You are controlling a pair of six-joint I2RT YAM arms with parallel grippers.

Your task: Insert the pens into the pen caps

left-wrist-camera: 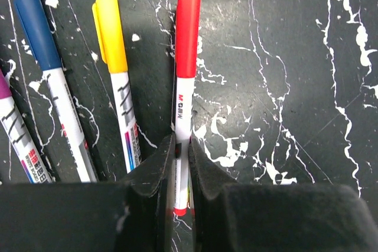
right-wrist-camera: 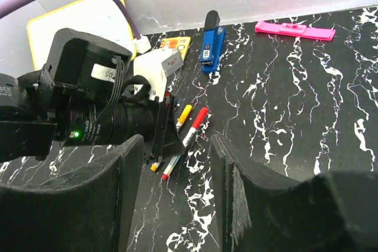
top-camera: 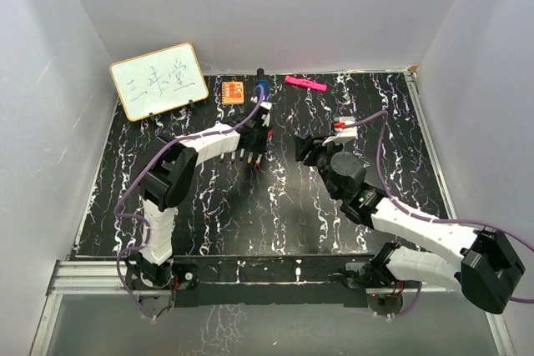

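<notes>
Several white-barrelled pens lie side by side on the black marbled table, each with its cap on. In the left wrist view the pen with the red cap (left-wrist-camera: 188,33) runs between my left gripper's fingers (left-wrist-camera: 155,172), and the left gripper (left-wrist-camera: 182,166) is shut on its barrel near the tail. Beside it lie the yellow-capped pen (left-wrist-camera: 111,36), the blue-capped pen (left-wrist-camera: 36,28) and a purple-capped one (left-wrist-camera: 5,107) at the frame edge. My right gripper (right-wrist-camera: 176,144) hovers open and holds nothing, a little short of the red pen (right-wrist-camera: 195,122) and the left gripper (top-camera: 253,153).
A small whiteboard (top-camera: 158,81) leans at the back left. An orange square (top-camera: 233,91), a chunky blue object (right-wrist-camera: 211,42) and a pink bar (right-wrist-camera: 295,29) lie along the back wall. White walls enclose the table on three sides.
</notes>
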